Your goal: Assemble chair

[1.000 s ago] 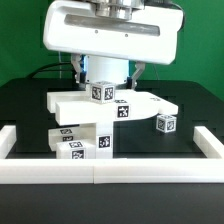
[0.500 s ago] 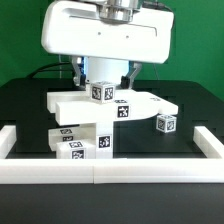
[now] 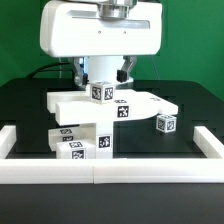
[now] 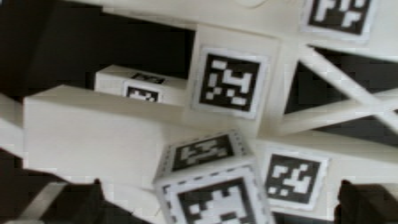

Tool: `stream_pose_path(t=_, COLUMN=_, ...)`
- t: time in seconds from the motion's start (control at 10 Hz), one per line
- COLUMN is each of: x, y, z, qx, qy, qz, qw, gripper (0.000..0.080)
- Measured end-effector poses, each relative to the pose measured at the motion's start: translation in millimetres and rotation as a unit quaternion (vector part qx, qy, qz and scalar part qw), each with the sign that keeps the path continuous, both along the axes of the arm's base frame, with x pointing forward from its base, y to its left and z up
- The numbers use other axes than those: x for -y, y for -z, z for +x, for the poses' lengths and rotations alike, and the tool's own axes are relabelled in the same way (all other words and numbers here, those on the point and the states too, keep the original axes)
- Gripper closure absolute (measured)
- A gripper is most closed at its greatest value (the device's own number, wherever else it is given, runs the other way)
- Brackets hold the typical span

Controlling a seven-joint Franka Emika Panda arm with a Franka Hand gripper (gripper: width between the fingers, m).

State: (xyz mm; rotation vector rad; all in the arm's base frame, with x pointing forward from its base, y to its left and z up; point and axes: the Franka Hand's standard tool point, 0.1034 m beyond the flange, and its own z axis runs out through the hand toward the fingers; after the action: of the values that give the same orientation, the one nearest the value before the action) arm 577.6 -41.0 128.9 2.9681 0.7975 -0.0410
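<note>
The chair point(image 3: 100, 112) stands partly joined in the middle of the black table: white slabs and bars with coded tags, and a tagged block point(image 3: 100, 91) on top. A separate tagged cube point(image 3: 165, 124) lies toward the exterior view's right. My gripper point(image 3: 103, 72) hangs open just above the top block, one dark finger point(image 3: 82, 70) on each side. In the wrist view the gripper point(image 4: 217, 205) straddles a tagged block point(image 4: 222, 198), and both fingertips point(image 4: 68, 205) stand apart from it. Nothing is held.
A plain white border rail point(image 3: 110, 170) runs along the table's front, with short ends at both sides point(image 3: 12, 138). The big white robot body point(image 3: 100, 28) fills the upper part of the exterior view.
The robot body has shifted slightly toward the exterior view's left and upward. The jaws stay open and the chair parts have not moved.
</note>
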Motion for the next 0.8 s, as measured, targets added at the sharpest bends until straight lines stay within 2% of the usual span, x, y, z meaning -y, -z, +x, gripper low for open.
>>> stream_pose_path(t=0.1, x=1.2, y=3.4, z=4.2, qx=0.028, qy=-0.006, qz=-0.008, qw=1.000, gripper=0.0151)
stream_pose_path(t=0.7, x=4.7, y=7.4, z=3.9, qx=0.031, qy=0.007, qz=-0.011, qw=0.999, gripper=0.0151)
stream_pose_path(t=0.8, x=4.7, y=7.5, z=3.8, qx=0.031, qy=0.008, qz=-0.011, qw=0.999, gripper=0.0274)
